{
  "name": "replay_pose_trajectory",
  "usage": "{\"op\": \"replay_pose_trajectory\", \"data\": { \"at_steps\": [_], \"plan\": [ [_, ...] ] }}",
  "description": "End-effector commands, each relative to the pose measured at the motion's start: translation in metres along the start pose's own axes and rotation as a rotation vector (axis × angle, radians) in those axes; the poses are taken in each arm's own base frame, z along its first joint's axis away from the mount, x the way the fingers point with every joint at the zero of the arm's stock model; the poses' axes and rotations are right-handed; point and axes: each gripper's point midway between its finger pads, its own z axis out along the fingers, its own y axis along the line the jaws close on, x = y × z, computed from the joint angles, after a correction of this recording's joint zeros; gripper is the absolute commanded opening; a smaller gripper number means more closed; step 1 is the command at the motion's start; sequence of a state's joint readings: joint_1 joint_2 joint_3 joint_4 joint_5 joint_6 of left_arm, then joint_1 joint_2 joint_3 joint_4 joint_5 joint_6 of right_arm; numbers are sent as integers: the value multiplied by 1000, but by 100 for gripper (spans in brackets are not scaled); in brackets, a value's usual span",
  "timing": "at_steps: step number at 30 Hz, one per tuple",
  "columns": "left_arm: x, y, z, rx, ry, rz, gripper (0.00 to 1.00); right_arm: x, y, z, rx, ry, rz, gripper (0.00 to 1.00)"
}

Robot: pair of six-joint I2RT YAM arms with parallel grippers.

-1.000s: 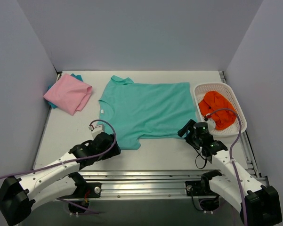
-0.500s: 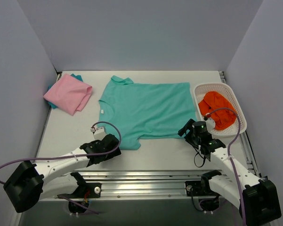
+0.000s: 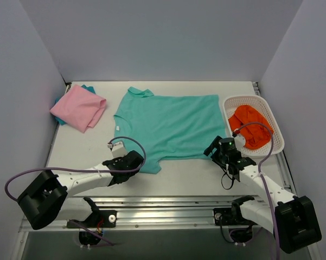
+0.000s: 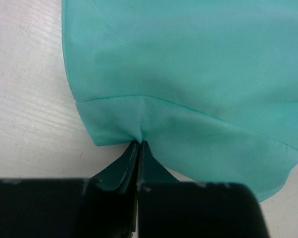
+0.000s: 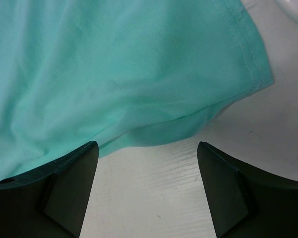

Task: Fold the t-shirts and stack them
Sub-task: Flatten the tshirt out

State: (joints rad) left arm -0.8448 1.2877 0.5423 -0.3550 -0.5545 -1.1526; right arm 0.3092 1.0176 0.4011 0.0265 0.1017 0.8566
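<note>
Mint-teal t-shirt (image 3: 171,127) lies spread flat; my left gripper (image 4: 139,145) pinches its near sleeve hem tight, and my right gripper (image 5: 146,148) stands wide over its bottom corner.

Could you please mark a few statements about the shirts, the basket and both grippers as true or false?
1. The left gripper is shut on the sleeve hem of the mint-teal t-shirt. True.
2. The right gripper is clamped on that shirt's hem. False: its jaws stand open by the hem corner, gripping nothing.
3. The pink t-shirt lies in the basket. False: it lies at the far left; the basket holds an orange garment.
4. The mint-teal t-shirt lies spread out, not yet folded. True.
</note>
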Motion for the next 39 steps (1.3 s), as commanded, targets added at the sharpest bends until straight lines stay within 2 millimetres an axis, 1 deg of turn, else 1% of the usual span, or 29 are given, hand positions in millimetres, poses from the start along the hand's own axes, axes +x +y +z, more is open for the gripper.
{"op": "replay_pose_trajectory", "data": {
  "at_steps": [1,4,7,8,10,11,12,13,14,15,16,17,18,19,20,21,22,23,24,25,26,27,28,29,30,32,33,36,39],
  "plan": [
    [-11,-9,0,5,-43,-33,2,-18,14,0,-21,-55,-12,76],
    [-23,-13,-9,0,-66,-19,2,-17,14,2,-20,-54,-16,76],
    [-45,-28,-28,41,-90,15,2,-19,14,3,-16,-60,-17,76],
    [-61,-40,-39,69,-112,16,2,-20,15,4,-19,-63,-17,76],
    [-81,-47,-51,86,-151,23,2,-19,15,5,-24,-61,-17,76],
    [-95,-46,-52,77,-174,28,2,-18,16,5,-26,-61,-18,76],
    [-113,-55,-53,95,-203,7,2,-18,16,7,-28,-58,-18,76],
    [-121,-58,-50,111,-194,-5,2,-17,17,8,-29,-54,-20,76],
    [-130,-59,-43,113,-198,15,4,-17,19,8,-36,-51,-20,76],
    [-151,-56,-23,96,-211,-34,8,-16,19,9,-32,-44,-21,76],
    [-152,-64,-13,139,-163,-34,17,-15,19,10,-35,-40,-23,76],
    [-158,-65,0,136,-160,-16,51,-14,20,9,-38,-35,-24,76],
    [-159,-62,31,104,-144,-13,70,-15,20,8,-40,-39,-27,76],
    [-165,-74,39,130,-129,-6,78,-15,20,8,-43,-40,-24,76],
    [-164,-74,54,106,-110,8,82,-15,19,7,-41,-40,-25,76],
    [-146,-63,78,31,-42,37,83,-16,20,5,-47,-43,-23,76],
    [-152,-71,81,25,-42,35,83,-17,21,4,-51,-46,-21,76],
    [-145,-66,85,-3,-20,32,83,-17,21,2,-50,-46,-21,76],
    [-144,-66,80,-4,-28,26,83,-19,21,-1,-55,-58,-20,76],
    [-129,-62,75,-5,-21,43,83,-20,20,-2,-54,-63,-19,76],
    [-130,-61,67,-6,-51,33,83,-19,17,-3,-47,-63,-20,76],
    [-137,-62,47,19,-92,18,83,-21,18,-5,-52,-78,-17,76],
    [-131,-65,33,31,-102,32,83,-21,17,-6,-53,-79,-18,76],
    [-124,-58,24,21,-108,25,83,-21,16,-5,-49,-82,-21,76],
    [-132,-53,1,26,-148,13,83,-22,16,-6,-49,-86,-20,76],
    [-125,-52,-24,54,-165,17,83,-21,15,-4,-49,-84,-22,76],
    [-126,-42,-44,63,-181,9,83,-20,14,-2,-45,-80,-23,76],
    [-127,-29,-78,92,-229,1,83,-15,15,1,-48,-66,-27,75],
    [-122,-21,-94,132,-230,-16,83,-13,16,1,-57,-61,-27,75]
  ]
}}
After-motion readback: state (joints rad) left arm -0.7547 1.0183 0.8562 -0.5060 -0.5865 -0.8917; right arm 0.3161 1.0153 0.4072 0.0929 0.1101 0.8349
